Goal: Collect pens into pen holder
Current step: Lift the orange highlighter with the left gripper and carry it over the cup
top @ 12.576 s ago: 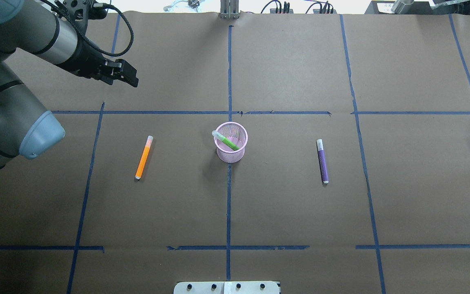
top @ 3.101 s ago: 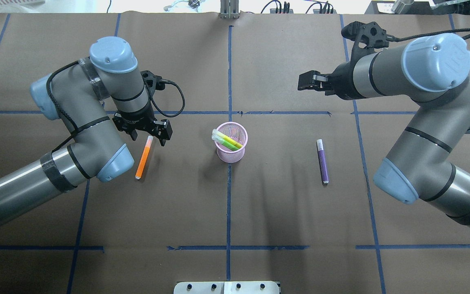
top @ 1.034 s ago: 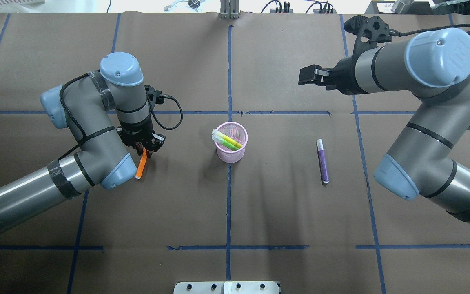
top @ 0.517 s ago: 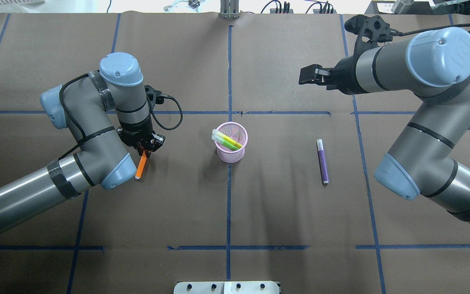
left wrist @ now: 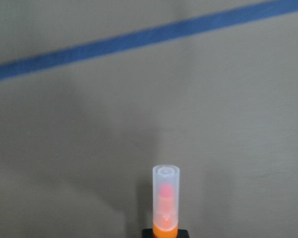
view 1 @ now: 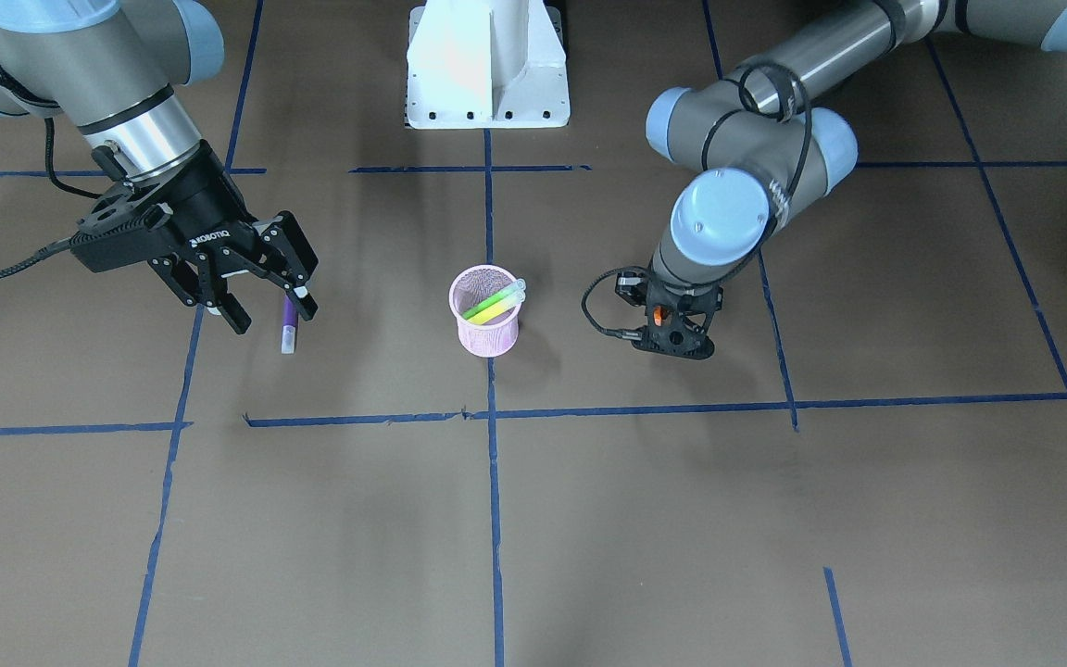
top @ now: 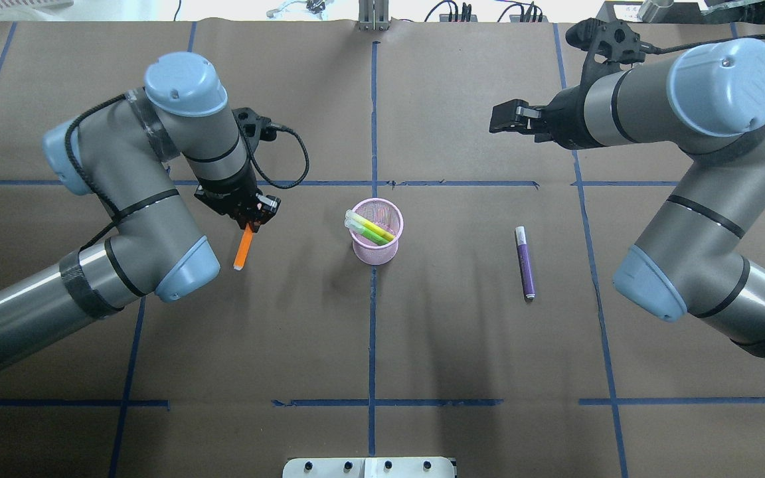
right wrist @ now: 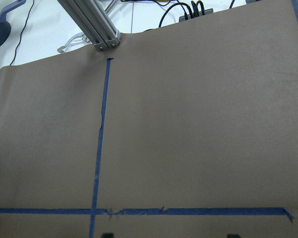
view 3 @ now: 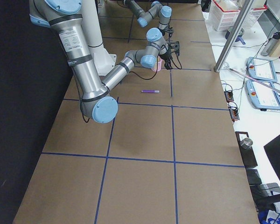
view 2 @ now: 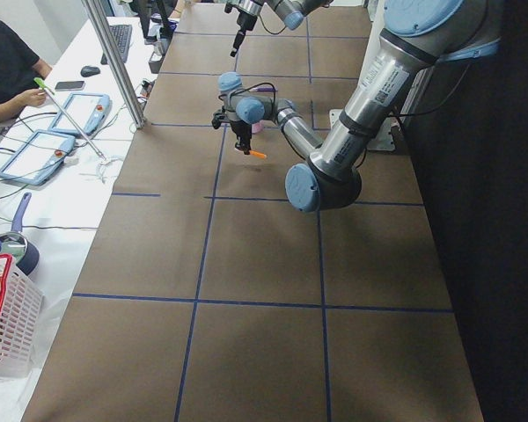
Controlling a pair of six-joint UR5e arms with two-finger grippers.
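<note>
The left claw (top: 250,217) is closed on the orange pen (top: 244,247), gripping it near the capped end. The wrist view shows the pale cap (left wrist: 166,198) poking out past the fingers, while the orange barrel slants down from the claw toward the robot's side. Its lower tip seems to hang clear of the brown surface (top: 422,345), though the side view is too small to be sure. This claw is to the left of the pen holder (top: 372,253) and near it, not over it.

The pink mesh holder stands upright on the centre tape line. Two pens lean in it side by side, the yellow pen (top: 376,228) and the green pen (top: 374,234), with their pale caps resting out over the rim.

The purple pen (top: 526,262) lies flat on the surface to the right of the holder, well apart from it, cap pointing away from the robot.

The right claw (top: 499,123) is spread wide and holds nothing. It hangs in the air, farther from the robot than the purple pen — in the front view its fingers (view 1: 237,322) only appear to frame that pen.
</note>
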